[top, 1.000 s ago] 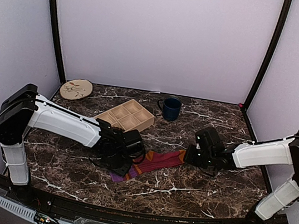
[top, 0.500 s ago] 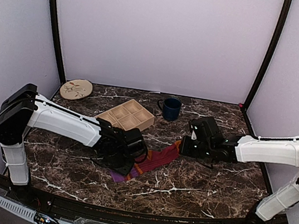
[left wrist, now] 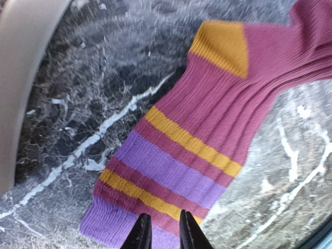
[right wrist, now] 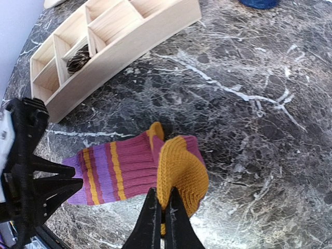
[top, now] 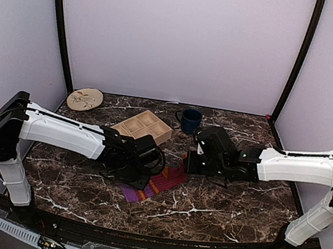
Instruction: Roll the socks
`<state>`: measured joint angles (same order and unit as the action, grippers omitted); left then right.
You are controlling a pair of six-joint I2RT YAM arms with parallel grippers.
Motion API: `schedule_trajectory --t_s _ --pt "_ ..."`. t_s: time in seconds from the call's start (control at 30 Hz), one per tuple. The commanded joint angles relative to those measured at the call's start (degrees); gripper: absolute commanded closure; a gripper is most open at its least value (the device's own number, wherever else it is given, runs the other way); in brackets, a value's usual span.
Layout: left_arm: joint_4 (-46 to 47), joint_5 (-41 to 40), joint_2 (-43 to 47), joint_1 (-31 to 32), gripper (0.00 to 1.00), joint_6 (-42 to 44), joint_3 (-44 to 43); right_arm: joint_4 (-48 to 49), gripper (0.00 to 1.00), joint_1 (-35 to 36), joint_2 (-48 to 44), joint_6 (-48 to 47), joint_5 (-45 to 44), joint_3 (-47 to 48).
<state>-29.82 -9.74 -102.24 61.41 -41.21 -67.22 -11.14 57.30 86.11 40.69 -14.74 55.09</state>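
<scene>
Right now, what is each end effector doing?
Left end effector: part open over cuff of the striped purple fabric sock.
Right end effector: closed on its orange toe.

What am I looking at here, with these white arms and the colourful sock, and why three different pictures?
These are two robot arms bolted at the near edge of a marble table. The wide picture comes from a fixed camera above and behind them; the two close-ups come from a camera on each wrist. On the table are a striped sock, a wooden tray, a blue mug and a round plate. The left claw is part open over the sock's purple cuff; the right claw pinches its orange toe, raised above the table.
</scene>
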Motion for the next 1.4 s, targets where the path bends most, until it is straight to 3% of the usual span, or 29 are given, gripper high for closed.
schedule_trajectory --t_s 0.0,0.53,1.13,1.37 --pt "-0.22 -1.58 5.76 0.29 0.78 -1.89 -0.01 -0.91 1.0 2.22 1.79 -1.09 -1.37 3.13" --pt "-2.82 -3.46 18.38 0.29 0.79 -9.6 11.87 -1.53 1.0 10.21 9.31 -2.68 -0.68 12.05" --pt "-6.62 -5.22 24.91 0.47 0.79 -13.31 16.47 -2.68 1.0 16.28 23.1 -4.47 2.93 26.07" --pt "-6.84 -5.12 25.57 0.47 0.8 -13.76 16.95 -2.62 0.98 16.65 26.1 -4.07 5.18 26.22"
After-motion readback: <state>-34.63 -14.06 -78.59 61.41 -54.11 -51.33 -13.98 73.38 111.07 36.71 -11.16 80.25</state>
